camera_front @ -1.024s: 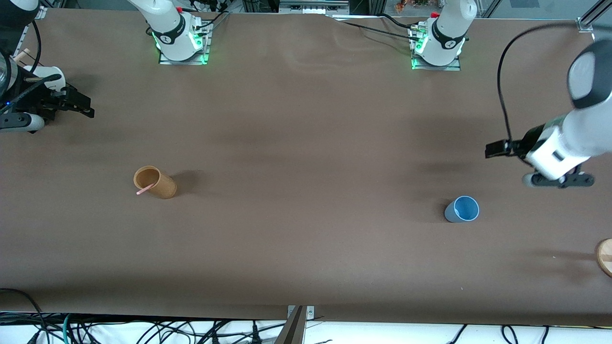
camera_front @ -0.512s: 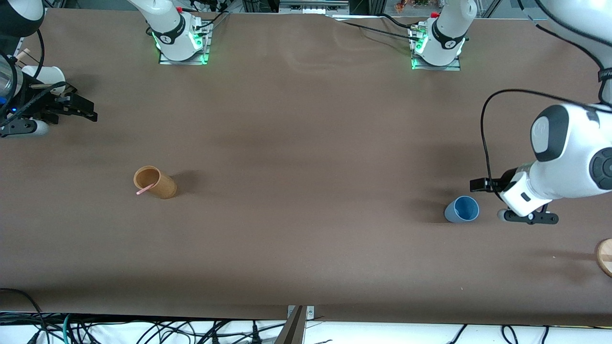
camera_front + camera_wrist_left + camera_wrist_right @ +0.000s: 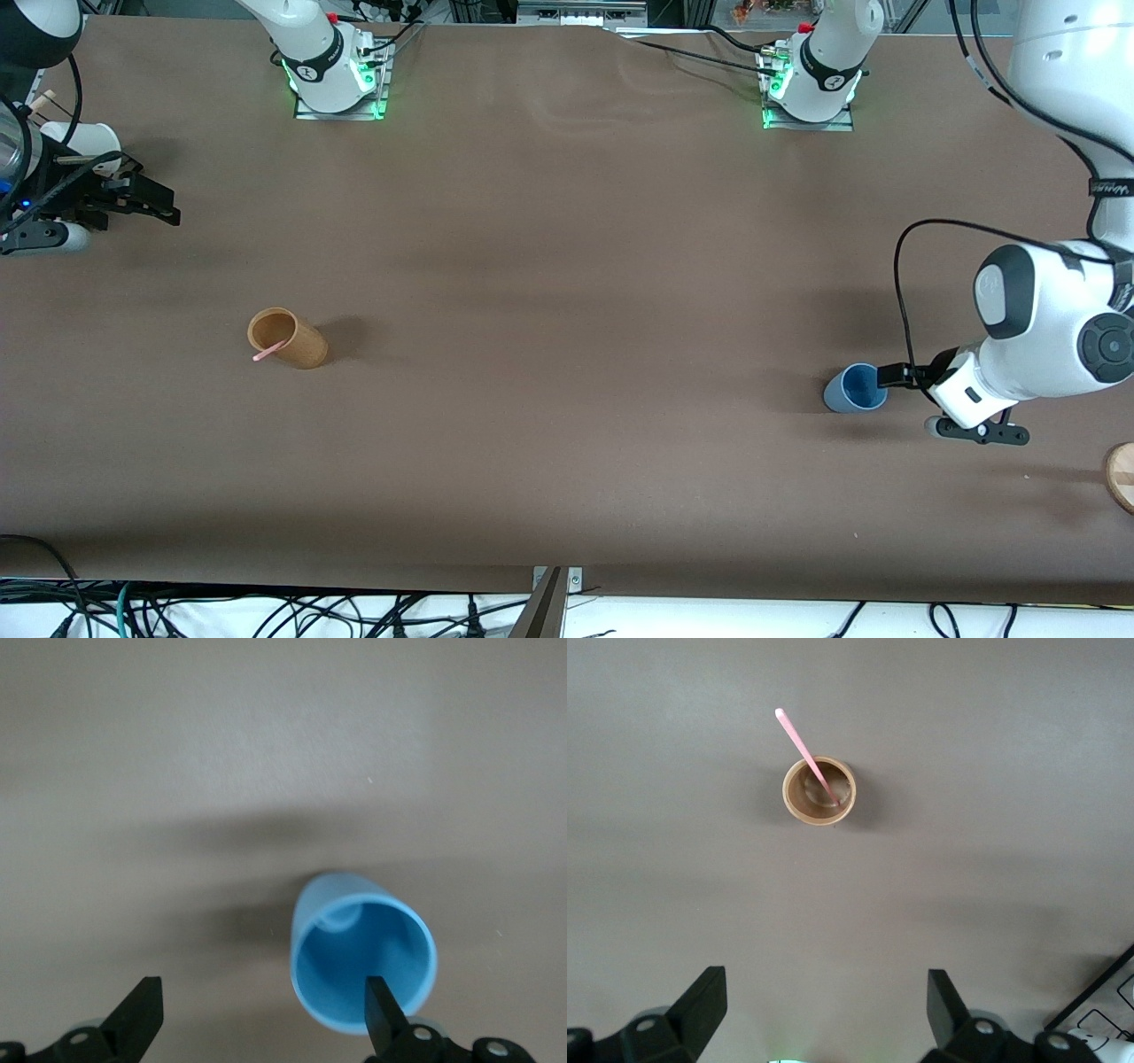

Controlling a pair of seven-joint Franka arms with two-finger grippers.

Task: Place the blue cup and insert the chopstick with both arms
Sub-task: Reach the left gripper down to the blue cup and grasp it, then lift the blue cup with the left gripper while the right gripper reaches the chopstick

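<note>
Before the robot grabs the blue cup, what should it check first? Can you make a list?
1. Blue cup standing upright: ok.
2. Left gripper open: ok.
3. Left gripper around the cup: not ok; one finger is over its mouth, the other off to the side.
4. Cup empty inside: ok.
5. Chopstick ready in the brown cup: ok.
6. Right gripper open, waiting above the table: ok.

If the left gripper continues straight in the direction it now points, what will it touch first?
Probably the blue cup: the open left gripper is right at it, one finger over the rim. Height is unclear; otherwise the table.
</note>
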